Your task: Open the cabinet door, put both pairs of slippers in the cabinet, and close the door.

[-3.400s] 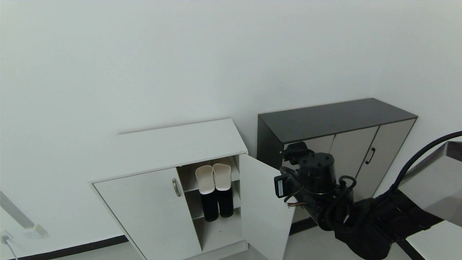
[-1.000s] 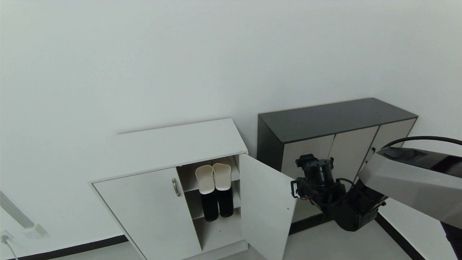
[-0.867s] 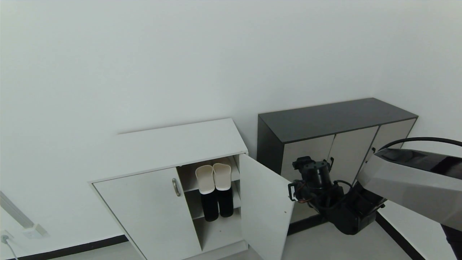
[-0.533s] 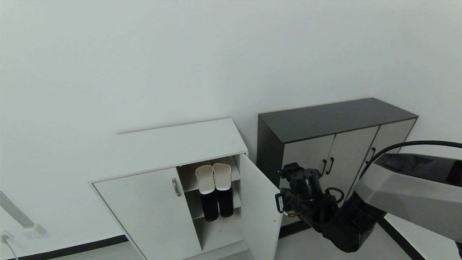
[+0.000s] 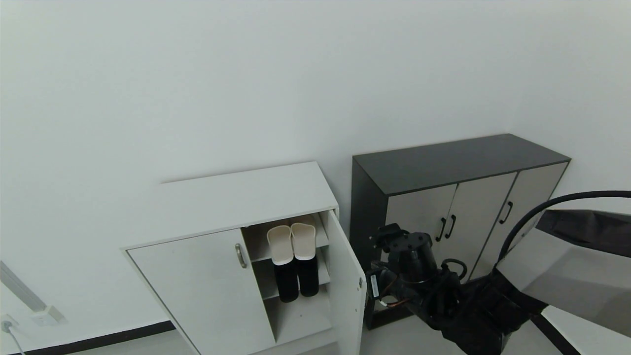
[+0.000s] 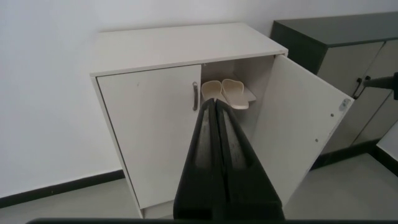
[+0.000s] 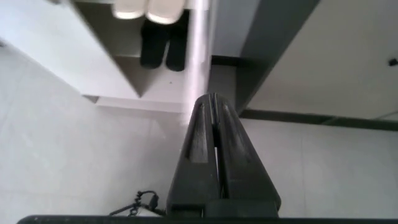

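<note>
White cabinet door (image 5: 346, 281): lower centre of head view, standing open, seen edge-on, hinged to white two-door cabinet (image 5: 236, 197). Stiff, light panel, likely swings freely; push flat on outer face near free edge. Cream slippers (image 5: 292, 241) above black slippers (image 5: 296, 278), both inside. Right gripper (image 7: 214, 102): fingers together, just beside door. Left gripper (image 6: 216, 109): fingers together. Dark grey cabinet (image 5: 458, 167) right of door, crowding arm.

- The white cabinet (image 5: 236, 197) is stood on the floor (image 5: 143, 346).
- Cream slippers (image 5: 292, 241) are laid on its upper shelf.
- Black slippers (image 5: 296, 278) are laid on the shelf beneath.
</note>
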### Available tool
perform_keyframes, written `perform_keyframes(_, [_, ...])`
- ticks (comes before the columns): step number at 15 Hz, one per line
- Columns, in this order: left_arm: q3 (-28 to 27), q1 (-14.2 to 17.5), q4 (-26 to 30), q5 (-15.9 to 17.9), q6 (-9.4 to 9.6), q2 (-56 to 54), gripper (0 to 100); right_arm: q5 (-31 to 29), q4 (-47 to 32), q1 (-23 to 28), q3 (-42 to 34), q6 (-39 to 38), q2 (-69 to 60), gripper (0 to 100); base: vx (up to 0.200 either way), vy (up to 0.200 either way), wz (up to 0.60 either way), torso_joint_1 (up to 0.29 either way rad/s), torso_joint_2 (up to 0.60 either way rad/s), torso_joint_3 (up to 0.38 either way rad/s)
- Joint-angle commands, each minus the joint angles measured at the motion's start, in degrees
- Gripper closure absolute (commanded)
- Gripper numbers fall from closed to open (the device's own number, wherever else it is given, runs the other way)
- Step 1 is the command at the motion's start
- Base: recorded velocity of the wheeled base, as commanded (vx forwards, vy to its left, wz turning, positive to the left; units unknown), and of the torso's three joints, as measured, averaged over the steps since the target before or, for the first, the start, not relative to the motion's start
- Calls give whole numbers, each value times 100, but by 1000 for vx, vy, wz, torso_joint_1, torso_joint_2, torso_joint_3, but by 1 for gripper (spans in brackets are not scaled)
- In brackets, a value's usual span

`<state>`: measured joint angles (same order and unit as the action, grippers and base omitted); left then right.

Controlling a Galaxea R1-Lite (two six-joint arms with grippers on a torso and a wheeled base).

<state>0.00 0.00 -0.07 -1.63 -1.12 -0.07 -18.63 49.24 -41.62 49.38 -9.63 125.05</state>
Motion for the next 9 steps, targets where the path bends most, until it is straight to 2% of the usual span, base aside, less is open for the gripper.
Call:
perform_keyframes(1, [0,0,-1,-4,-2,7,100,-1,-2,163,177,5,309,100,0,0,0,0,0,0])
perform_keyframes(6, [0,0,-1,-4,-2,7,100,-1,-2,-48,370,5,643,100,0,0,0,0,0,0])
perform_keyframes(9, [0,0,-1,-4,-2,7,100,8,-2,-426,440,-30,766,100,0,0,0,0,0,0])
